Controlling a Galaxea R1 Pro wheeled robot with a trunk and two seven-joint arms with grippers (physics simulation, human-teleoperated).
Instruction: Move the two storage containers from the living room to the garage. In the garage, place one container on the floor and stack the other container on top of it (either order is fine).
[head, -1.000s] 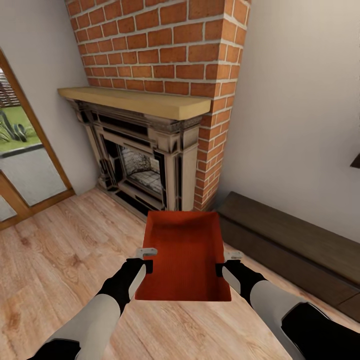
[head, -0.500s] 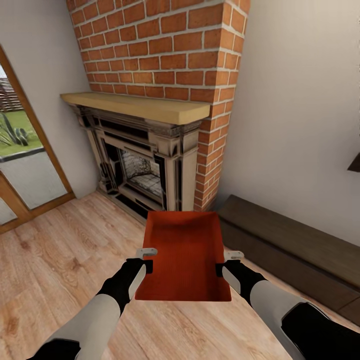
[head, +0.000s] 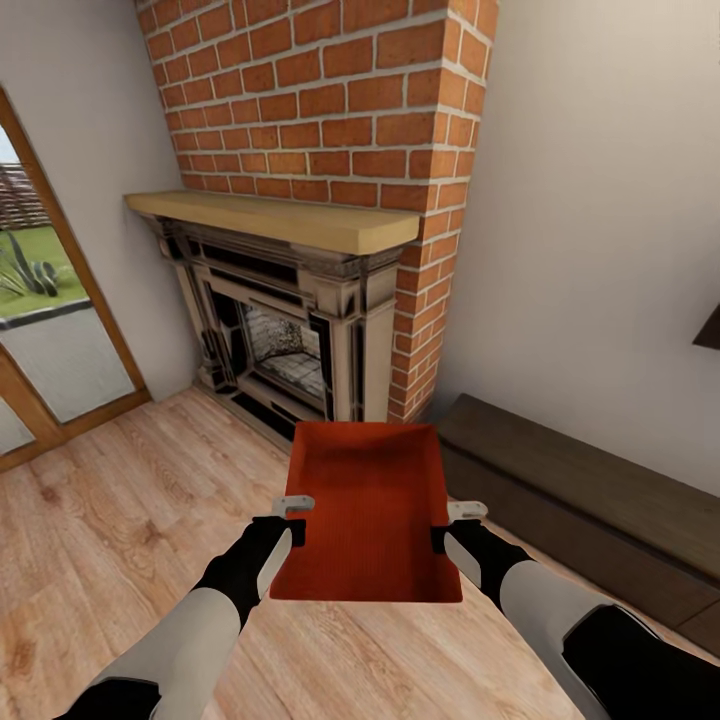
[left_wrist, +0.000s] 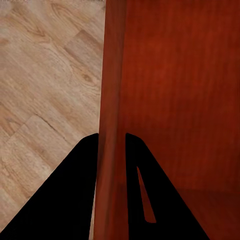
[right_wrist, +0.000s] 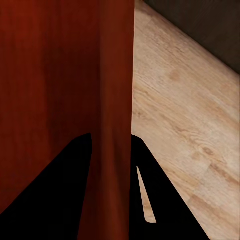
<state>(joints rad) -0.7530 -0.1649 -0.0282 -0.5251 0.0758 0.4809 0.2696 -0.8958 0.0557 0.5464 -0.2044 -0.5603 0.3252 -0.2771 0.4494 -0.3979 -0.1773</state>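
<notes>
The dark low bench (head: 600, 480) is cut off at the right edge.

One storage container (head: 368, 510) is seen in the head view: an orange-red, rectangular, topless bin with slightly tapered walls and a matte, finely textured finish. It is held upright and level above the light wood plank flooring (head: 120, 500) of the living room, its open top facing up and its interior empty. Its long axis is pointed toward the brick fireplace. Each long side wall is clamped near the rim: the left wall by the left pincer (head: 290, 520), the right wall by the right pincer (head: 452, 525), one finger inside and one outside.
</notes>
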